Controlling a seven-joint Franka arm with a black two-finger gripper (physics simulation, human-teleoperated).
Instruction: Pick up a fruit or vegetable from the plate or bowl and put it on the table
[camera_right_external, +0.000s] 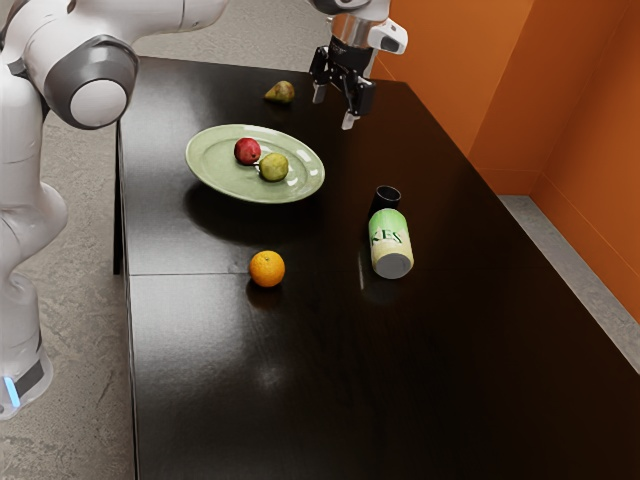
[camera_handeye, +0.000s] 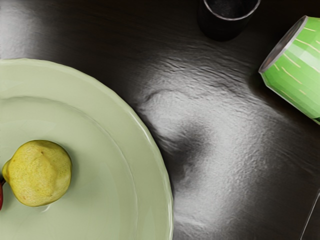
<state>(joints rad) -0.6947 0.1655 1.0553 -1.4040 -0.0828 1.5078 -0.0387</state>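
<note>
- Plate (camera_right_external: 214, 168): positioned flat on the counter (camera_right_external: 230, 360); its shallow well appeared to keep both fruits from rolling off.
- Red fruit (camera_right_external: 247, 152): seated on the plate beside the yellow-green fruit (camera_right_external: 274, 168). Either was a candidate for the transfer; neither had been gripped.
- Orange (camera_right_external: 267, 269): located on the counter, off the plate; not a valid pick, since the task called for a fruit from the plate.
- Pear (camera_right_external: 284, 92): resting on the counter beyond the plate, likewise outside the pick area.
- Claw (camera_right_external: 335, 106): raised above the counter, fingers apart, nothing between them. The height probably served to clear the plate rim and fruits; the gap was ready to receive a fruit. The next step was judged to be alignment over the plate, then descent.
- Dark cup (camera_right_external: 379, 205): upright, near the can.
- Can (camera_right_external: 388, 237): on its side, its green end toward the cup; a nudge could have rolled it, so the release point was best kept well apart.
</note>
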